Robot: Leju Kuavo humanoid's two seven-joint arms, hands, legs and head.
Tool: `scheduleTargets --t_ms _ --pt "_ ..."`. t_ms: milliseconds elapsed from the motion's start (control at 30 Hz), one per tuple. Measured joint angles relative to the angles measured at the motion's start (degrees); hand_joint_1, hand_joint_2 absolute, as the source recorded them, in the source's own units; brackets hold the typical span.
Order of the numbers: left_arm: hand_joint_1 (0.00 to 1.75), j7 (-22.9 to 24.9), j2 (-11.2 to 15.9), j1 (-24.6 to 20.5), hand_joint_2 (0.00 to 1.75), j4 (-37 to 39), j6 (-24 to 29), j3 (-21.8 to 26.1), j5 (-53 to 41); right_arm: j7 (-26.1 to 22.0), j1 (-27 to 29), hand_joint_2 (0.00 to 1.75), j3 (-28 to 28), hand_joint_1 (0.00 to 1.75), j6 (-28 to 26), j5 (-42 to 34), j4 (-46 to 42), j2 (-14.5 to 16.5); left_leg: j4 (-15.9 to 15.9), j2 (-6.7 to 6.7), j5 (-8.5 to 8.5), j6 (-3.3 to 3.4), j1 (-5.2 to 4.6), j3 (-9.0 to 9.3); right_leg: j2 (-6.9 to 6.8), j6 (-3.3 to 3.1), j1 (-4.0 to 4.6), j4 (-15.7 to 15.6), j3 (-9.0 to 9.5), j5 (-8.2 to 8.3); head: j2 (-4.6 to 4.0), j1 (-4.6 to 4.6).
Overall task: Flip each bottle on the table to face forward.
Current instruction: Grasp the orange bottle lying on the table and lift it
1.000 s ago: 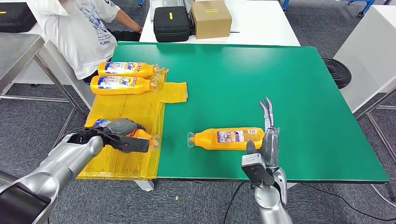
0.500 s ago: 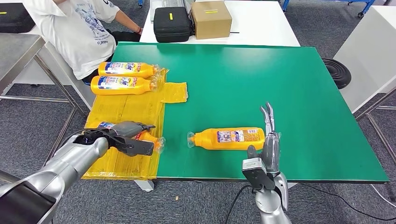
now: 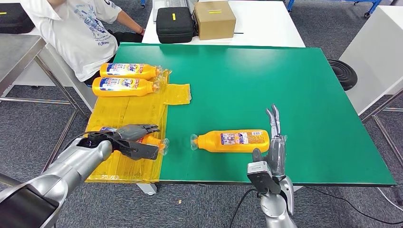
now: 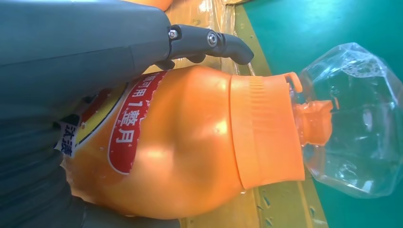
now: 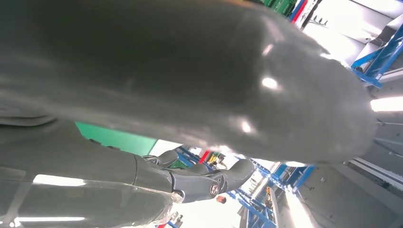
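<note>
Sideways, left hand [image 3: 135,140] around bottle [image 3: 154,141]

Four orange bottles lie sideways: two [image 3: 129,71] [image 3: 124,86] far-left, one [image 3: 153,141] near-left, one [image 3: 233,140] mid-table.

I see the table [image 3: 285,71] ahead, with a plastic sheet [image 3: 128,111] spread over its left edge. Two bottles [image 3: 128,71] [image 3: 124,87] lie side by side at the sheet's far end, necks pointing right. At the near end my left hand [image 3: 135,141] is open around a third bottle [image 4: 190,147] — its neck reaches the sheet's right edge. A fourth bottle [image 3: 232,141] lies right of that, on the bare table near the front edge, neck pointing left. My right hand [image 3: 273,147] stands just beside its base. Behind the table — a second table [image 3: 266,28] carrying a case [image 3: 175,23] and, to its right, a box [image 3: 215,19]. A person [image 3: 81,33] sits at the far left corner.
</note>
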Motion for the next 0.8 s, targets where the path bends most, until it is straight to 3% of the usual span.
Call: scheduleTargets --t_ms 467,600,800 --pt "0.0 0.02 -0.09 -0.01 1.75 0.07 0.02 -0.24 0.27 0.02 0.16 0.0 -0.04 0.0 0.0 0.0 -0.02 0.0 0.0 0.0 0.0 0.0 0.0 0.0 0.0 0.0 0.0 0.0 0.01 0.0 0.0 0.0" --pt "0.0 -0.02 -0.09 -0.13 0.0 0.07 0.04 -0.49 0.58 0.05 0.18 0.0 -0.08 0.0 0.0 0.0 -0.02 0.0 0.0 0.0 0.0 0.0 0.0 0.0 0.0 0.0 0.0 0.0 0.01 0.0 0.0 0.0" --pt "0.0 -0.46 1.81 -0.45 0.0 -2.46 -1.18 -0.9 3.26 0.07 0.22 0.0 -0.26 0.0 0.0 -0.32 -0.02 -0.03 0.0 0.01 0.01 -0.01 0.0 -0.01 0.01 0.0 0.0 0.01 -0.01 0.0 0.0 0.02"
